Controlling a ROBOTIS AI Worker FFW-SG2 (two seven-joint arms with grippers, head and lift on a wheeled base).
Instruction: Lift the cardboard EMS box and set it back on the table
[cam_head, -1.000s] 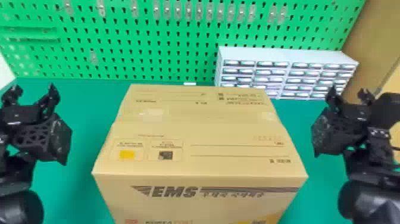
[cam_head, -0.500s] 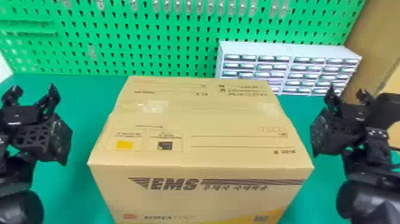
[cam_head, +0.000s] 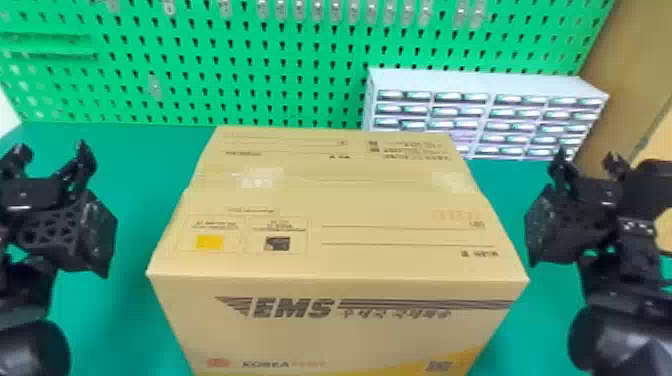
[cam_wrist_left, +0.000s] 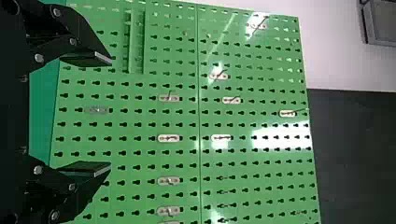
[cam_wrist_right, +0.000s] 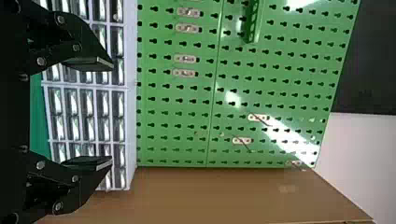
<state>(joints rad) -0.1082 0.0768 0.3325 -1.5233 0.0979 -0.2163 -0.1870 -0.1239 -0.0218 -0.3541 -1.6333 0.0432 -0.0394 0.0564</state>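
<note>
Shift since the earliest frame: EMS box (cam_head: 330, 200) higher and larger in the head view, drawers (cam_head: 490, 120) slightly higher, both arms unchanged there; probably the robot sinking.
Item, one cardboard box: closed, centre to six o'clock, seemingly resting on the green table (cam_head: 130, 165).
Item, left claw (cam_head: 52, 146): nine o'clock, apart from the box; fingers (cam_wrist_left: 86, 58) spread, nothing between.
Item, right claw (cam_head: 585, 154): three o'clock, likewise apart, fingers (cam_wrist_right: 88, 64) spread, empty.
Purpose, as judged: load too wide for one claw, hence arms flanking it for an even two-sided squeeze.
</note>
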